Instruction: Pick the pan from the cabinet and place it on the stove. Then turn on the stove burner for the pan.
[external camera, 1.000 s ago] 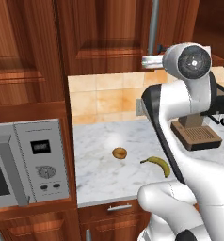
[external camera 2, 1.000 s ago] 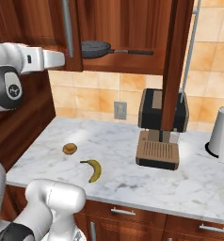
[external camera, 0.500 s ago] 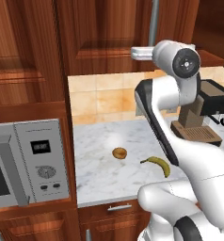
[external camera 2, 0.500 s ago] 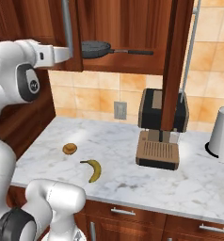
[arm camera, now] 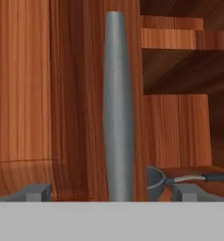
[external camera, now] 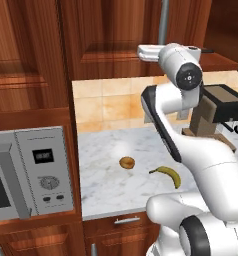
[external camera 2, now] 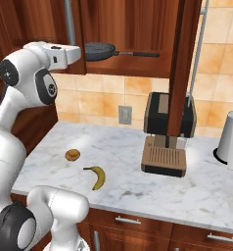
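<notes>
The dark grey pan (external camera 2: 100, 49) lies on the bottom shelf of the open cabinet (external camera 2: 133, 22), its straight handle pointing right. The hand view catches it low and right of centre as the pan (arm camera: 156, 180). My gripper (external camera 2: 75, 53) is raised to shelf height just left of the pan. It is open, and the closed left door's vertical steel bar handle (arm camera: 117, 108) stands between my fingertips (arm camera: 36, 192). From the left base view the gripper (external camera: 144, 51) sits just under that bar handle (external camera: 163, 20). The stove is out of view.
The cabinet's right door (external camera 2: 183, 63) hangs open, edge-on in front of a dark coffee machine (external camera 2: 167, 122). A banana (external camera 2: 96, 176) and a small round brown item (external camera 2: 72, 155) lie on the marble counter (external camera 2: 187, 191). A white kettle (external camera 2: 231, 139) stands far right, a microwave (external camera: 26, 175) at left.
My arm has swung up and in toward the cabinet, bringing the hand to the left door's bar handle. The jaws stayed open. Nothing else moved.
</notes>
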Robot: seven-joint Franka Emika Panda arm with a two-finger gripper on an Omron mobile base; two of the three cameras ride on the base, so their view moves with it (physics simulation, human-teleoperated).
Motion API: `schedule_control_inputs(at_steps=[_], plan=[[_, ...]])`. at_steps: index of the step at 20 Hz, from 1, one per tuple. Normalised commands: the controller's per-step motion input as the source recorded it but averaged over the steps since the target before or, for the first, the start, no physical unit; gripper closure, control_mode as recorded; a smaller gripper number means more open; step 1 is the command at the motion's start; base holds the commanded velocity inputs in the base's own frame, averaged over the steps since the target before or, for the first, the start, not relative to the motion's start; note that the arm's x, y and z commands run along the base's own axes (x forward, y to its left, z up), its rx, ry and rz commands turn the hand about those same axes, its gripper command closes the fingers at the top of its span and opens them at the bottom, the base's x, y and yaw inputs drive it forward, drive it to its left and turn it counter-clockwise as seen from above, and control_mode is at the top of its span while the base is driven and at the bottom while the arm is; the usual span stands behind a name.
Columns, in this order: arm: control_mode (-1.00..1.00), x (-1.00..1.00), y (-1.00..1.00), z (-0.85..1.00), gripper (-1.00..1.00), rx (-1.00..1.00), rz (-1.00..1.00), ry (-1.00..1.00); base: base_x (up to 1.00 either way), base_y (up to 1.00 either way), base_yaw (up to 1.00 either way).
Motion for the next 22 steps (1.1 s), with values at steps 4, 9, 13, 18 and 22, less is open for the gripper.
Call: schedule_control_inputs(at_steps=[4,9,13,18,22], plan=[[-1.00,0.45,-0.14,0.28,-1.00,0.05,0.00,-0.10,0.00,0.00,0.00],[-1.00,0.34,-0.05,0.23,-1.00,0.02,0.00,-0.09,0.00,0.00,0.00],[-1.00,0.38,0.00,0.22,-1.00,0.00,0.01,-0.08,0.00,0.00,0.00],[-1.00,0.33,0.00,0.25,-1.00,0.00,0.02,-0.05,0.00,0.00,0.00],[-1.00,0.27,0.00,0.11,-1.00,0.00,0.01,-0.03,0.00,0.00,0.00]])
